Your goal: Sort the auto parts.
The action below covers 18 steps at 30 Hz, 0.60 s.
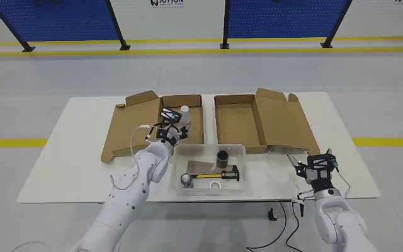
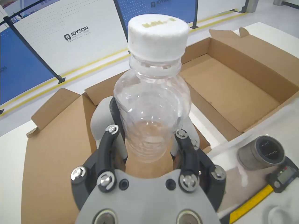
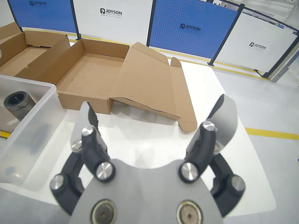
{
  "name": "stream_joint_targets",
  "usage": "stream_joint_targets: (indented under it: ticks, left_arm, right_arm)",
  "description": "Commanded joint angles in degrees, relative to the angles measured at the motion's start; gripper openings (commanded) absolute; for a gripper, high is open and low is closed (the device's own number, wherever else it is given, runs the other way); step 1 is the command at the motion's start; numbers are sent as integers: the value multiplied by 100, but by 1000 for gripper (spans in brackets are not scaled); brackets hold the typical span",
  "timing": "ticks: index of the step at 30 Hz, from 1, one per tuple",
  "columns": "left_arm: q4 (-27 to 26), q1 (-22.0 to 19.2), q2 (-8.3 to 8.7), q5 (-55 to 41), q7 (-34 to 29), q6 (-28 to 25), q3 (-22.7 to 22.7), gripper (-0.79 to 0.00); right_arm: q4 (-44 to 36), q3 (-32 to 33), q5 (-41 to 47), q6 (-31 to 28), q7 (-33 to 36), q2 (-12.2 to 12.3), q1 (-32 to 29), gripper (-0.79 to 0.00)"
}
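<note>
A white table [image 1: 82, 157] with rounded corners stands on a pale grey floor [image 1: 352, 72]. Its left and right ends are bare white. A yellow floor line [image 1: 19, 142] runs out from under the table's left edge, and its continuation [image 1: 378, 142] shows past the right edge. Beyond the far edge, a double yellow stripe [image 1: 189, 51] crosses the floor along a row of barrier panels: a blue perforated panel [image 1: 56, 19], a white panel [image 1: 170, 19] and another blue panel [image 1: 283, 16], framed by black posts on flat black feet [image 1: 124, 46]. Thin dark cables [image 1: 281, 222] hang below the near edge, towards the right corner.
</note>
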Motion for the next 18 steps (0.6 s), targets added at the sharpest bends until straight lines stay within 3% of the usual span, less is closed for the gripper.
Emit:
stream_joint_targets:
  ticks: [1, 18]
  left_arm:
    - [295, -138, -42, -26, 70, 38, 56, -785]
    - [1926, -894, -327, -333, 412, 145, 248, -785]
  right_arm:
    - [0, 0, 0, 0, 0, 0, 0, 0]
    - [0, 0, 0, 0, 0, 0, 0, 0]
